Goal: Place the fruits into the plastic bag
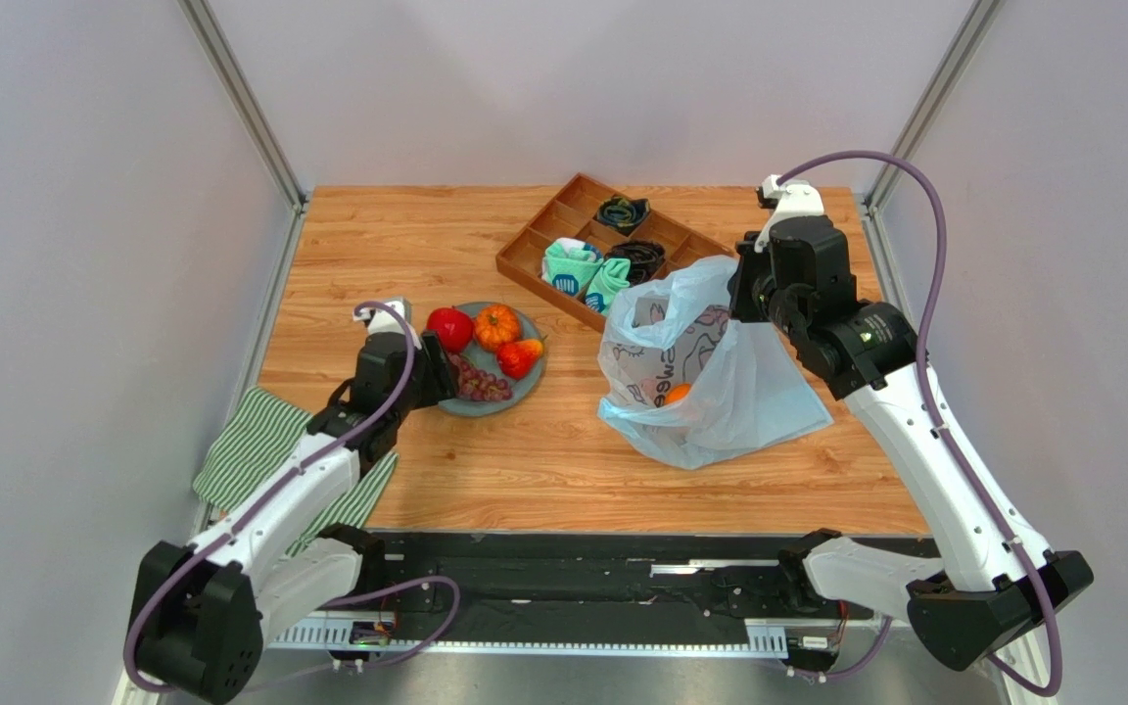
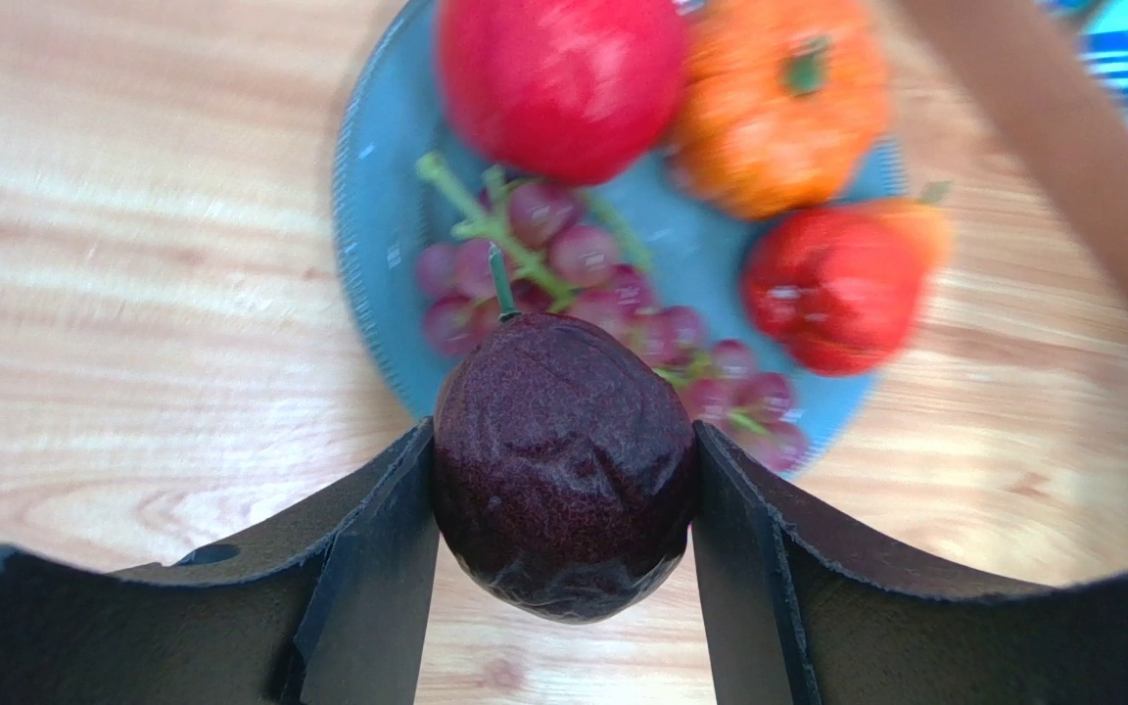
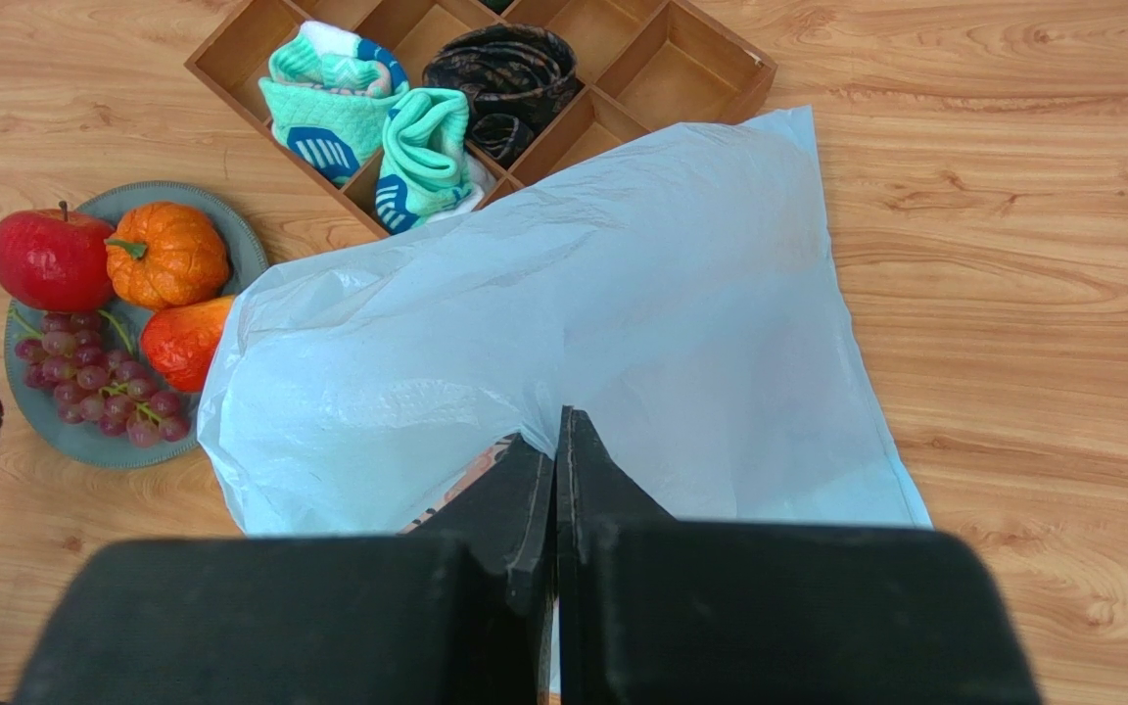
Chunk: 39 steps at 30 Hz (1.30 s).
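Left tool (image 2: 563, 445) grips the dark purple fruit (image 2: 563, 492); move it toward three o'clock, into the plastic bag (image 1: 703, 379) your right tool (image 3: 557, 441) pinches shut-jawed.

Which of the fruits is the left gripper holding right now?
The dark purple fruit, clamped in the left gripper. The red apple, ribbed orange fruit, red-orange fruit and grapes lie on the plate.

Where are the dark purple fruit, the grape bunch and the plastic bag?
dark purple fruit (image 2: 563, 463): left wrist view, its middle.
grape bunch (image 3: 92, 385): right wrist view, central grapes.
plastic bag (image 1: 739, 404): top external view, right wall.
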Motion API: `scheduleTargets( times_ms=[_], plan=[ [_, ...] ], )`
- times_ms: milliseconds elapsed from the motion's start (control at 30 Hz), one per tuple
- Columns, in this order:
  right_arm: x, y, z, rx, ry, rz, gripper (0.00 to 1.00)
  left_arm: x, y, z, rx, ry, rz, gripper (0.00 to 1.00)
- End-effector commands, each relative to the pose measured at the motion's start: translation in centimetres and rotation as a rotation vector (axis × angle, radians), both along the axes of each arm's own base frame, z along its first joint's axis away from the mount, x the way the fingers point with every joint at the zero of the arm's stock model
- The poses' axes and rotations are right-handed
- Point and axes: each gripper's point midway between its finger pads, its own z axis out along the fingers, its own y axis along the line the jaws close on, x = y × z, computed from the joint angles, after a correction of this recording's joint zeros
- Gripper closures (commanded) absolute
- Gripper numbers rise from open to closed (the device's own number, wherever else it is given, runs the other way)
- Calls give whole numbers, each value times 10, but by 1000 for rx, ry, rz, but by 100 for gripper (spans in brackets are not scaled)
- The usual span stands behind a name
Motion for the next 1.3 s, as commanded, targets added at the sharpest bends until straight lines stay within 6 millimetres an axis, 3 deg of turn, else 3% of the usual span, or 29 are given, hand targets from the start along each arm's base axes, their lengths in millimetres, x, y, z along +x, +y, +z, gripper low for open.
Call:
scheduleTargets(
  times_ms=[0, 200, 333, 367, 433, 467, 533, 567, 633, 667, 800, 867, 1100, 1133, 1200, 1267],
  plan=[
    [6, 3, 11, 18, -47, 5, 100, 9, -30, 58, -75, -191, -157, 55],
    [6, 5, 11, 26, -48, 12, 100, -3, -93, 112, -240, -351, -387, 54],
    [4, 7, 11, 30, -46, 22, 100, -22, -151, 157, -335, -477, -596, 54],
    [6, 6, 11, 32, -47, 16, 100, -25, -166, 154, -351, -451, -659, 54],
    [5, 8, 10, 38, -43, 23, 100, -31, -189, 169, -365, -470, -745, 54],
    [5, 8, 9, 37, -43, 25, 100, -30, -201, 159, -358, -436, -777, 54],
    [4, 8, 8, 40, -39, 26, 100, -36, -222, 166, -362, -439, -840, 54],
    [4, 8, 9, 41, -44, 28, 100, -36, -233, 156, -363, -402, -869, 54],
    [3, 8, 8, 42, -42, 28, 100, -41, -251, 159, -376, -394, -920, 54],
    [2, 8, 8, 41, -44, 28, 100, -40, -259, 148, -370, -366, -931, 54],
    [1, 7, 10, 44, -49, 28, 100, -44, -289, 146, -372, -355, -993, 53],
    [1, 7, 8, 40, -45, 29, 100, -43, -300, 134, -369, -321, -1015, 54],
    [0, 7, 7, 47, -45, 30, 100, -30, -329, 122, -343, -306, -1035, 53],
    [0, 9, 8, 51, -47, 35, 100, -24, -335, 108, -327, -279, -1028, 53],
    [0, 9, 7, 52, -45, 36, 100, -19, -346, 108, -329, -274, -1036, 53],
    [0, 10, 6, 50, -42, 39, 100, -15, -356, 94, -323, -249, -1046, 51]
  ],
)
